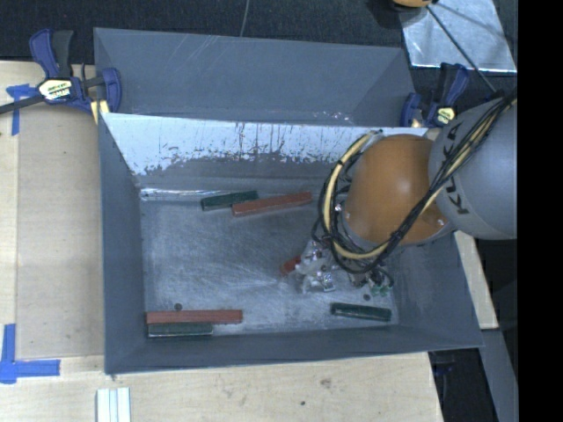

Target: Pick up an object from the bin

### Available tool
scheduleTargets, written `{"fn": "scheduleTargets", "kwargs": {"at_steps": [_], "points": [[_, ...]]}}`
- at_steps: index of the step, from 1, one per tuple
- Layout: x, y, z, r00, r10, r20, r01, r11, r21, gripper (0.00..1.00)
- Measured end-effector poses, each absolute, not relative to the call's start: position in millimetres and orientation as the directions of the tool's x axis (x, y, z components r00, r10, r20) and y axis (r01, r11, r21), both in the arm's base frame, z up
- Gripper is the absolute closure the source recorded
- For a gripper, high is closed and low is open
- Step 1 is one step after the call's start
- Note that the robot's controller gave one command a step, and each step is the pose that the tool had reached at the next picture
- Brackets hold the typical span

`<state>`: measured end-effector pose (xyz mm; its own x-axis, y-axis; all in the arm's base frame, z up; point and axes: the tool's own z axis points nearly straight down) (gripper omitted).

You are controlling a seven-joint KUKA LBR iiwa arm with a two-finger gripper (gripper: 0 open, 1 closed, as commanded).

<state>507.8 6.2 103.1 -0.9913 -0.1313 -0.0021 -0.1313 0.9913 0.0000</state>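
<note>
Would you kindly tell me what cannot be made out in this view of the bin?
Camera view: the small red thing beside the gripper is too small, and partly covered by it, to identify.
Camera view: the bin floor under the orange wrist cover is hidden by the arm.

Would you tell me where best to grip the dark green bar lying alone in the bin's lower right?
Probably mid-length, straight from above, closing across its narrow width: the dark green bar lies flat, long and thin, with nothing against its long sides.
</note>
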Motion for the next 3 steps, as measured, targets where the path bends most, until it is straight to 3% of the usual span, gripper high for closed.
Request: {"fn": "scheduleTargets", "kwargs": {"at_steps": [1, 2, 3], "points": [[507.8, 6, 103, -0.991, -0.131, -0.002, -0.131, 0.991, 0.0, 0.0], [507.8, 6, 103, -0.991, -0.13, -0.002, -0.13, 0.991, 0.0, 0.0], [571.9, 7, 80, -0.978, -0.208, -0.018, -0.208, 0.978, -0.002, 1.0]]}}
